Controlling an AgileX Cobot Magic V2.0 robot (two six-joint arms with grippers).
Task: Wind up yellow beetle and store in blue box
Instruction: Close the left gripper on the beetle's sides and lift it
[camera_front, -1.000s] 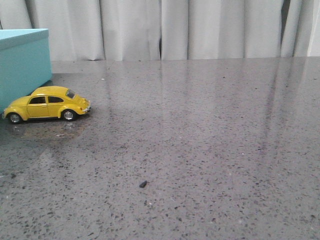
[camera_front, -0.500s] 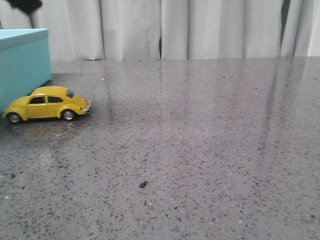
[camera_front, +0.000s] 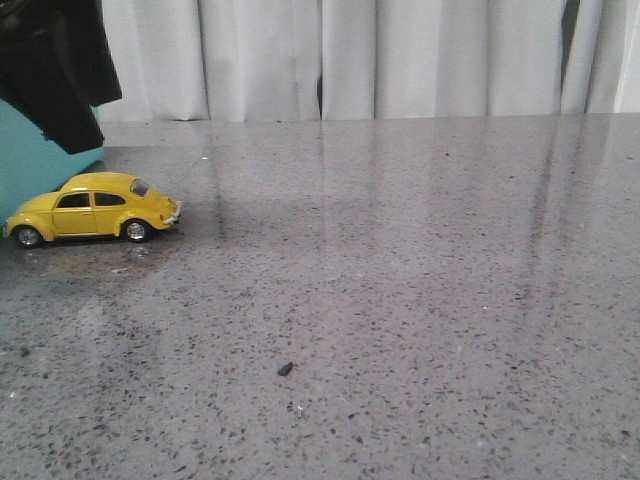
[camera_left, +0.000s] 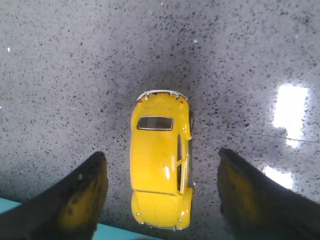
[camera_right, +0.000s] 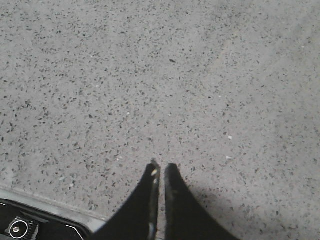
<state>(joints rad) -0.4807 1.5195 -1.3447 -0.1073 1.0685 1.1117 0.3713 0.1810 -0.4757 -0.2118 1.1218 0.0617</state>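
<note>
The yellow beetle (camera_front: 95, 206) stands on its wheels on the speckled table at the far left, right in front of the blue box (camera_front: 40, 160). From above, in the left wrist view, the beetle (camera_left: 160, 162) lies between the two spread fingers of my left gripper (camera_left: 162, 157), which is open and above the car without touching it. A strip of the blue box (camera_left: 115, 233) shows at that view's edge. The left arm (camera_front: 55, 70) hangs dark over the box in the front view. My right gripper (camera_right: 161, 166) is shut and empty over bare table.
A small dark speck (camera_front: 286, 368) lies on the grey speckled table (camera_front: 400, 280). White curtains (camera_front: 350, 55) close off the back. The table's edge and a dark device (camera_right: 35, 227) show in the right wrist view.
The left arm has come down into the front view at the top left, over the box and above the car. The beetle and box have not moved.
</note>
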